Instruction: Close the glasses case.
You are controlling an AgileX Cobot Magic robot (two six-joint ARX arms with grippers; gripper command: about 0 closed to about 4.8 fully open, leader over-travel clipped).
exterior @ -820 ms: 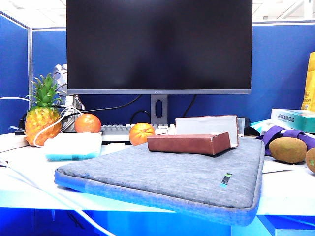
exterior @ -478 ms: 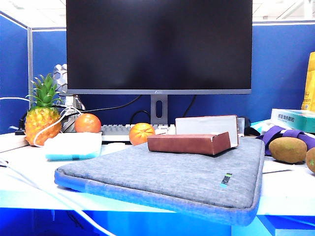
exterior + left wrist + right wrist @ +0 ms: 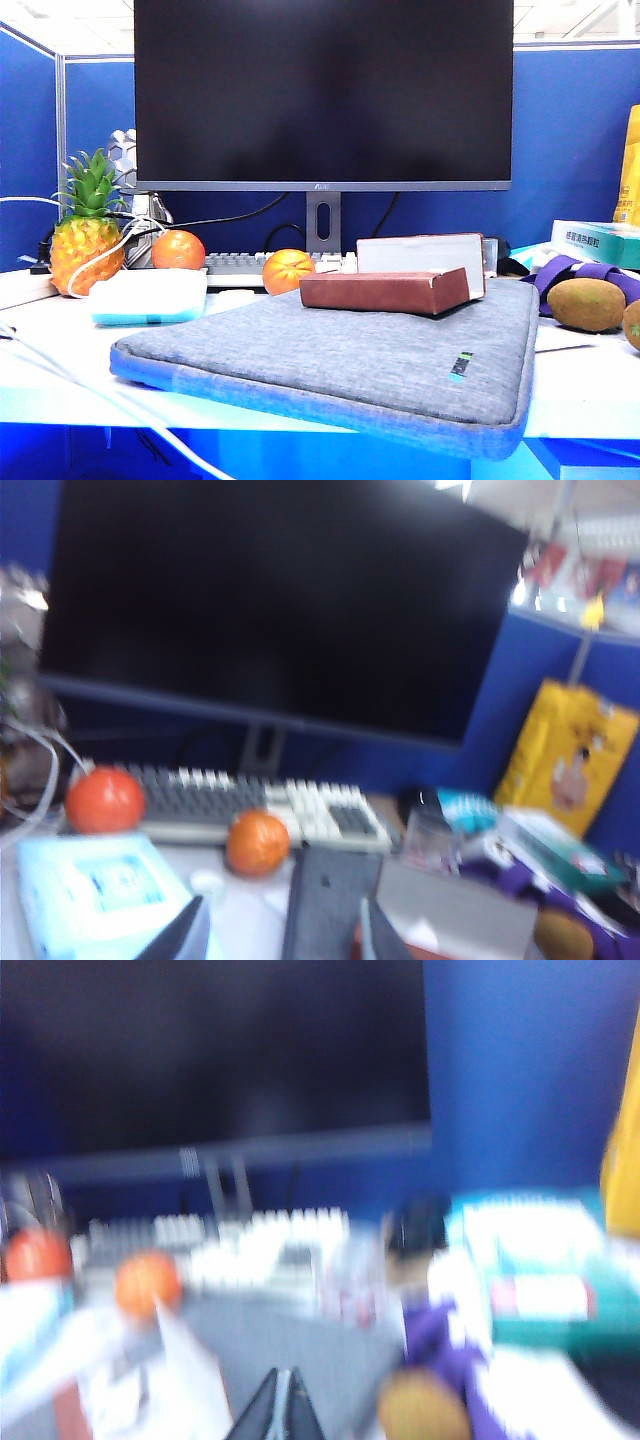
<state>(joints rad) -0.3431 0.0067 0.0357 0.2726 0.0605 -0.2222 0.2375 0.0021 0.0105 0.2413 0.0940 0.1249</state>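
Glasses case (image 3: 392, 277) lies open at the grey sleeve's (image 3: 340, 365) far edge, an orange (image 3: 288, 271) beside it; left gripper (image 3: 275, 928) partly open, right gripper (image 3: 281, 1402) pinched together, both held back from it.

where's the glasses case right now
In the exterior view the glasses case sits open at the far edge of the grey sleeve, just right of centre, below the monitor, right of an orange.

One glasses case (image 3: 385, 289) lies open on one grey sleeve (image 3: 340, 362). Behind the sleeve stand one monitor (image 3: 322, 95) and one keyboard (image 3: 240, 264). Two oranges (image 3: 288, 270) and one pineapple (image 3: 86, 238) sit left of the case, with two kiwis (image 3: 585, 304) and one teal carton (image 3: 596, 242) to its right.
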